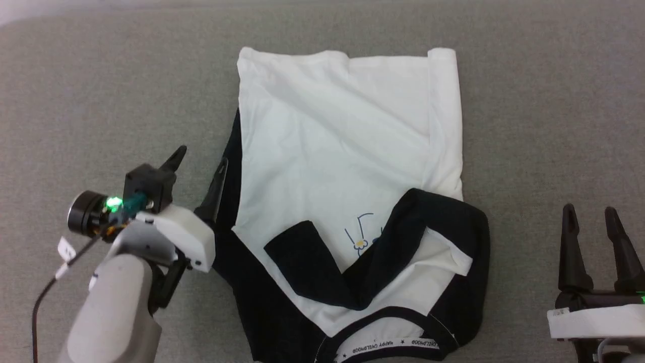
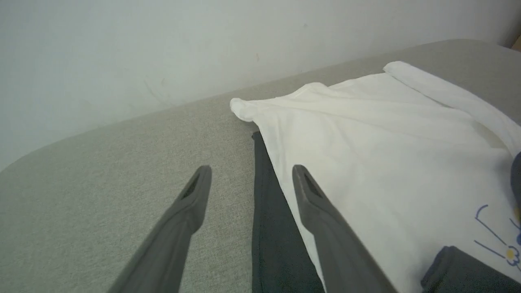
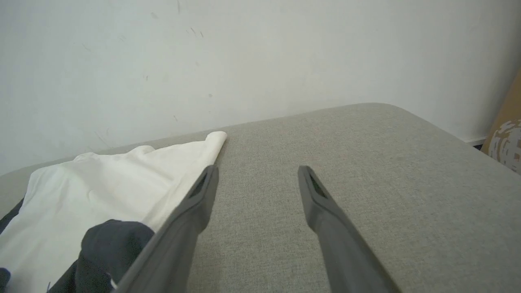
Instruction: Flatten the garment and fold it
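This is a plain indoor room, more like a test room or lab than a lived-in home, though the pictures do not settle it. A wide table [image 1: 101, 75] covered in grey woven cloth, with rounded corners, stands against a bare white wall [image 3: 260, 61]. The wall has small scuffs and fills the upper half of both wrist views. One shirt [image 1: 342, 141] lies spread on the table. At the right edge of the right wrist view, a brown board [image 3: 506, 138] with a pale pattern shows beside the wall.

Grey fabric-covered surface [image 1: 101, 75] with rounded corners, scuffed white wall [image 3: 260, 49] behind, tan patterned cardboard [image 3: 506, 138] beside it.
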### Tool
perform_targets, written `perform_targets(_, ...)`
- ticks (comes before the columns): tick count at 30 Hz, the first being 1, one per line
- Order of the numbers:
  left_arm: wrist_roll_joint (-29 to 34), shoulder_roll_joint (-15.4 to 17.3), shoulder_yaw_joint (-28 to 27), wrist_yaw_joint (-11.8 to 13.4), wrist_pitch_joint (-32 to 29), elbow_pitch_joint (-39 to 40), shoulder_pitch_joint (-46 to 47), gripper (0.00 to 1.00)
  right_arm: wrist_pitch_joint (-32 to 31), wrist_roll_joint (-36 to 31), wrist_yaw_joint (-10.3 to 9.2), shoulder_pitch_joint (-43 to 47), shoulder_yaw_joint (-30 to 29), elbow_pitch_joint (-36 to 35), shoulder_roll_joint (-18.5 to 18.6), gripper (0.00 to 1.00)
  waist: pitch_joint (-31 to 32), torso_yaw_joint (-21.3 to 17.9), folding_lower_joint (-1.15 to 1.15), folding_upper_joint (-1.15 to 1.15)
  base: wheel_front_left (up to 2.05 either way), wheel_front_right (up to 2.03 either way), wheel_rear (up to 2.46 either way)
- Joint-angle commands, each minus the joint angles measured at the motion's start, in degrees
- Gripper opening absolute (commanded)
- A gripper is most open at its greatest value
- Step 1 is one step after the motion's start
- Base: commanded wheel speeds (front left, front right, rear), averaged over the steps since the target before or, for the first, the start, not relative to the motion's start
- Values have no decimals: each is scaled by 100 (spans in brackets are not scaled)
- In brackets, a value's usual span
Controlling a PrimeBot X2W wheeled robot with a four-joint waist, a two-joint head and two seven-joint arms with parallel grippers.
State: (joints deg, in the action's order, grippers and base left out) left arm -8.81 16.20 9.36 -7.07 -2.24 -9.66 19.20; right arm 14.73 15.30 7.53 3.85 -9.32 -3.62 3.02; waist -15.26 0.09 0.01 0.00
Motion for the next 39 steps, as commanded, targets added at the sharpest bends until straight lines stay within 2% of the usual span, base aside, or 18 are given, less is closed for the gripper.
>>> perform_targets(1,-105,55,46,-37,-138,-147,196,100,27,-56,-4,-90,9,-31,-13,100,-360,-48,-1,0,0,0,0)
perform_targets(10,-851,239,433,-40,-1316,-1152,955,100,27,-103,-4,-213,-28,-37,-14,100,-702,-160,-1,0,0,0,0)
perform_targets(19,-1273,221,747,-41,-2040,-1610,1178,100,27,-118,-4,-249,-30,10,-14,100,-772,-180,-1,0,0,0,0)
perform_targets(20,-1348,222,834,-41,-2093,-1605,1184,35,27,-123,-4,-251,-31,18,-14,100,-769,-179,-1,0,0,0,0)
perform_targets(21,-1423,234,904,-41,-2108,-1585,1192,0,27,-128,-4,-254,-33,24,-14,100,-765,-177,-1,0,0,0,0)
perform_targets(26,-1837,331,1273,-41,-2091,-1453,1199,0,27,-146,-4,-257,-63,37,-14,100,-731,-151,-1,0,0,0,0)
perform_targets(32,-1882,502,1320,-17,-1543,-1392,1257,0,27,-157,-4,-245,-55,74,-14,100,-644,-99,-1,0,0,0,0)
perform_targets(35,-1752,552,1244,125,-1146,-1389,1263,0,27,-142,-4,-228,-33,103,-14,100,-558,-77,-1,0,0,0,0)
perform_targets(39,-1591,619,1087,472,-672,-1365,1161,0,27,-114,-4,-182,-4,156,-14,100,-386,-38,-1,0,0,0,0)
